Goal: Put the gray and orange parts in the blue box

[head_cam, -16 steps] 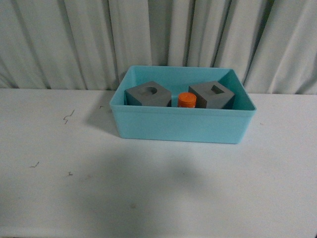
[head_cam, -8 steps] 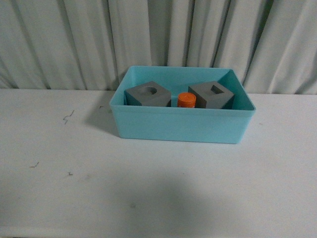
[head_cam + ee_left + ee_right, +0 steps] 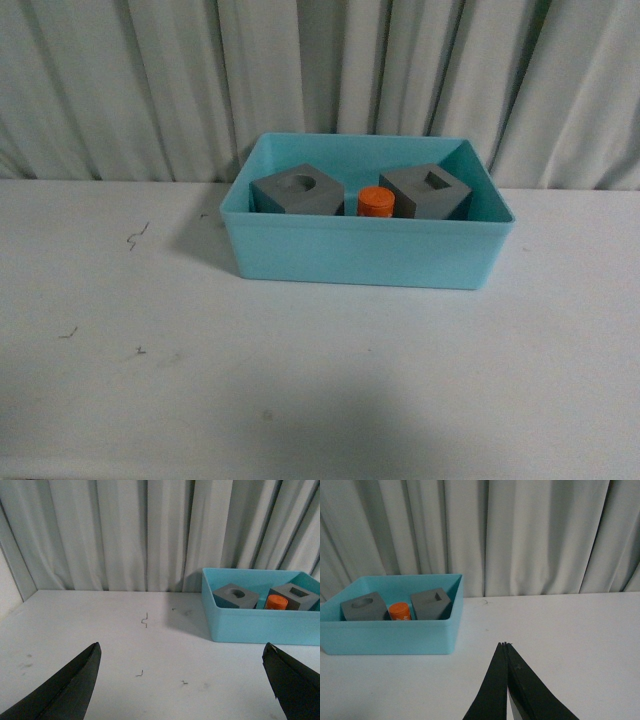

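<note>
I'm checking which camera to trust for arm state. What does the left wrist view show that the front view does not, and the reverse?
Only the left wrist view shows the left gripper, its two black fingers spread wide apart, open and empty.

Only the front view shows the whole near wall of the box and the bare white table in front of it; no arm appears there.

Both show the light-blue plastic box holding the gray cube with a round recess, the orange cylinder and the gray cube with a square recess, before a gray curtain.
</note>
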{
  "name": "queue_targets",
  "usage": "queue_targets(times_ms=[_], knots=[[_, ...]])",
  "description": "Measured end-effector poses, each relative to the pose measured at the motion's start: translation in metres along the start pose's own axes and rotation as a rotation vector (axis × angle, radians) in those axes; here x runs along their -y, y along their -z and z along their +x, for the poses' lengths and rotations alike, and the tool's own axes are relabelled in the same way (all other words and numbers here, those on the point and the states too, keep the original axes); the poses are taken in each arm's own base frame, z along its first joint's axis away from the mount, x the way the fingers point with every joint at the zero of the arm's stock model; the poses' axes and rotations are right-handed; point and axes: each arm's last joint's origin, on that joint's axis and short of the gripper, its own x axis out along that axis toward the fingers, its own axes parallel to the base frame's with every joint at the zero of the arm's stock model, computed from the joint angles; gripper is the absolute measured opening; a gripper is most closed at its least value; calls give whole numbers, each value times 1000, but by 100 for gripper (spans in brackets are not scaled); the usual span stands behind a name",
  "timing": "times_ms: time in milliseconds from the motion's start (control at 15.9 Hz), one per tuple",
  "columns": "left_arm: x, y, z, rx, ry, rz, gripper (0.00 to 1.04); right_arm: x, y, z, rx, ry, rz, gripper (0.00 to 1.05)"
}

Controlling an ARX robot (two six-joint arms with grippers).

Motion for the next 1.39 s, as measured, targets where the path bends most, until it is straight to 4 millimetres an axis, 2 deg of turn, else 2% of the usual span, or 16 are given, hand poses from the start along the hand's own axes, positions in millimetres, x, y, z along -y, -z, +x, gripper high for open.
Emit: queue_targets(times_ms=[126, 883, 1009, 1388], knots=[[0, 0, 0, 0, 0, 0, 98, 0, -2, -8, 6, 0, 0, 2], [0, 0, 0, 0, 0, 0, 98, 0, -2, -21, 10, 0, 0, 2], [0, 0, 0, 0, -1, 0, 98, 0, 3, -31, -11, -3, 0, 2], [0, 0, 0, 0, 0, 0, 98, 0, 2, -32, 1, -2, 0, 2]])
